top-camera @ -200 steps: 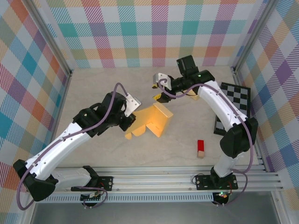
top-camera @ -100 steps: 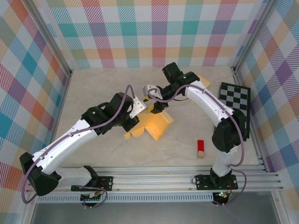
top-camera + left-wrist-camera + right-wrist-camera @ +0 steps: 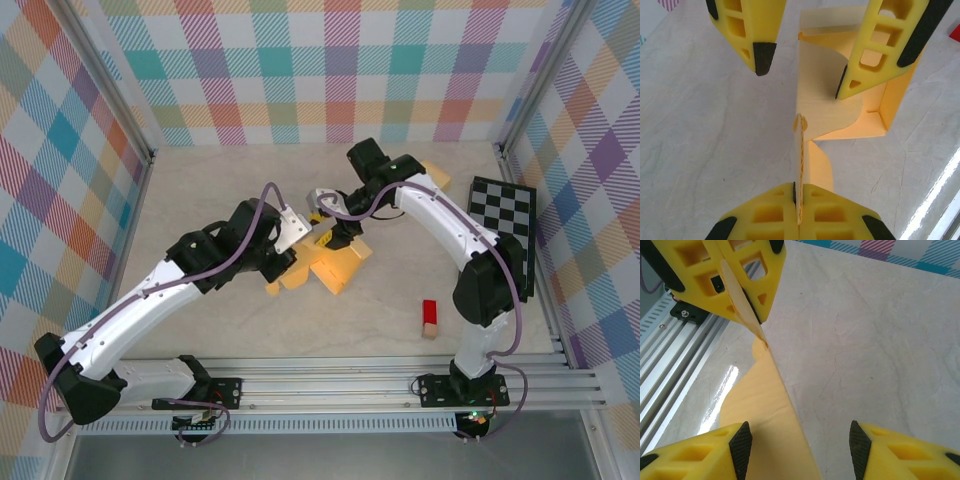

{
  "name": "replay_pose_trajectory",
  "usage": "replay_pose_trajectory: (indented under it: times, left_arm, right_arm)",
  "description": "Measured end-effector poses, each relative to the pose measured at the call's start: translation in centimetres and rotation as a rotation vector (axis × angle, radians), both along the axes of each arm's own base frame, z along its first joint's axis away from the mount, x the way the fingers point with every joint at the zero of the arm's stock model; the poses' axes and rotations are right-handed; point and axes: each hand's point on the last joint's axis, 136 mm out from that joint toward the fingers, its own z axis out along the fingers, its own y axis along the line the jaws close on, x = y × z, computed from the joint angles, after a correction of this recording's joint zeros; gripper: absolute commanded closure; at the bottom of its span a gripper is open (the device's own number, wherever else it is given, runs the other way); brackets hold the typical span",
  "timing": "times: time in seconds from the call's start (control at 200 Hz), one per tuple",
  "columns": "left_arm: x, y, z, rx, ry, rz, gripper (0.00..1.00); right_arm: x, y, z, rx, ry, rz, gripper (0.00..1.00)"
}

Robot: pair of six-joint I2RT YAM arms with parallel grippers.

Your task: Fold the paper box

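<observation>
1. Top external view: a yellow corrugated paper box (image 3: 338,270), partly folded into angular walls and flat flaps, lies near the middle of the pale, marble-veined tabletop (image 3: 200,190). Both arms meet over its far side.
2. In the left wrist view the box's cut edge shows its fluted core. One flap has a rounded, curving outline, and a square corner of upright walls stands beyond it.
3. The left gripper (image 3: 798,195), with ribbed yellow plastic fingers and black pads, is pinched tight on a thin upright flap of the box. The card sits edge-on between its fingers.
4. The right gripper (image 3: 803,72) is spread wide just above the box and holds nothing. One fingertip is over bare table, the other inside the open corner.
5. In the right wrist view a smooth matte panel of the box runs up between the right gripper's parted fingers. I cannot tell whether it touches either pad.
6. A small red block (image 3: 430,310) and a black-and-white checkerboard (image 3: 505,215) lie well apart from the box, to the right.
</observation>
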Motion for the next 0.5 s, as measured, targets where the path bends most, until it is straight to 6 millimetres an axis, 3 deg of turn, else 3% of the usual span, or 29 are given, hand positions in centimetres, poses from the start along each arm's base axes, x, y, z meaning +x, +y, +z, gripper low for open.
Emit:
replay_pose_trajectory:
  times: [0.085, 0.255, 0.5]
  left_arm:
    - [-0.1, -0.1, 0.0, 0.000, 0.000, -0.005, 1.00]
    - [-0.5, -0.5, 0.0, 0.004, -0.001, -0.031, 1.00]
    - [-0.5, -0.6, 0.2, 0.013, -0.013, -0.039, 1.00]
  right_arm:
    - [-0.4, 0.2, -0.6, -0.013, 0.013, 0.013, 0.44]
    - [-1.1, 0.5, -1.7, -0.042, 0.044, 0.039, 0.60]
    - [-1.9, 0.3, -1.7, -0.054, 0.050, 0.068, 0.96]
